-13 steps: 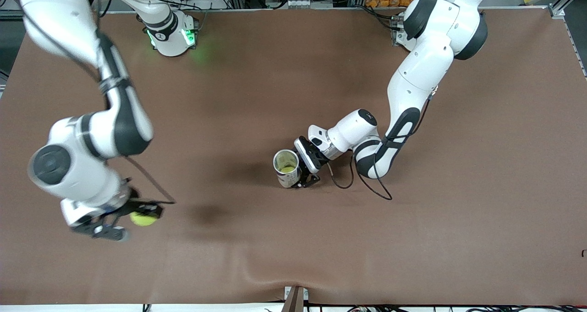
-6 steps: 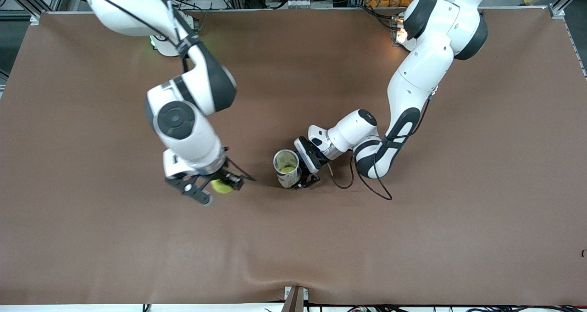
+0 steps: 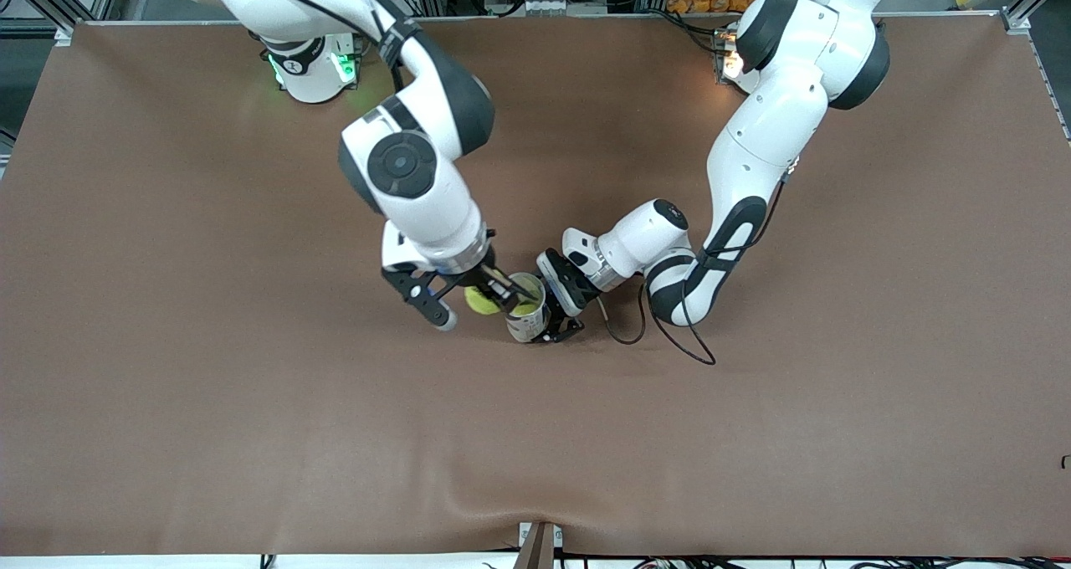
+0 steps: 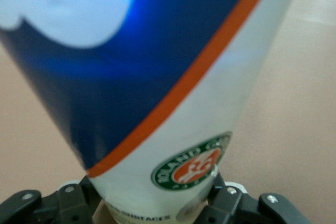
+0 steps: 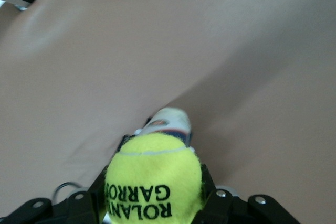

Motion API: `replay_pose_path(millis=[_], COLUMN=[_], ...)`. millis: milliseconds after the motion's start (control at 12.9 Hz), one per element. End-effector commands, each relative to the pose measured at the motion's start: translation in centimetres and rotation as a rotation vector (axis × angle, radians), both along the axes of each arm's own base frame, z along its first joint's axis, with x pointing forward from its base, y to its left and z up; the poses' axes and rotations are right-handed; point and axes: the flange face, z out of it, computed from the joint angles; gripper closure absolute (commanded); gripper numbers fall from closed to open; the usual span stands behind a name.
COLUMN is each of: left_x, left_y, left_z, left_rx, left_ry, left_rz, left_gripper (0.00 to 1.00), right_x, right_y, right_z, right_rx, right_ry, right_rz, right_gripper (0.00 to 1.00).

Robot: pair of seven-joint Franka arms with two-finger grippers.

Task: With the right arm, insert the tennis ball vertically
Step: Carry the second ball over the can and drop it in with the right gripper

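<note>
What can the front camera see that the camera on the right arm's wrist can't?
Only the front view shows both whole arms, the left gripper clamping the can upright, and the can's open top with a yellow-green ball already inside. Only the right wrist view shows the black lettering on the tennis ball. Both show the ball in the right gripper, the can and the brown table.

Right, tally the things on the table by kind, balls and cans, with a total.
Tennis balls: 2, one held in the right tool, one inside the can
Ball cans: 1, upright, held by the left tool
Total: 3
</note>
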Motion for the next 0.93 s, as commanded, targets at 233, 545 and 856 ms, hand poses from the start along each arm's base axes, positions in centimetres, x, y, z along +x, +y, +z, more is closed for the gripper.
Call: replay_pose_path(millis=[233,545,856], left_x=[-1.4,-1.6,-1.7], left_y=[0.3,0.1,0.0], left_z=[-3.3,-3.3,-3.4], left_rx=[0.033,0.033,0.034], left_ry=[0.035,0.036,0.037], left_rz=[-0.026,-0.028,-0.032], left_gripper=[0.22,0.22,0.21], right_x=[-1.6,-1.3,0.2], right_y=[4.5,3.8,1.9], right_z=[-2.3,-2.7,-1.6], right_rx=[0.036,0.024,0.033], right_ry=[-0.017,-0.012,-0.019], right_rz=[-0.058,-0.060,-0.086], right_gripper=[0.32,0.05,0.00])
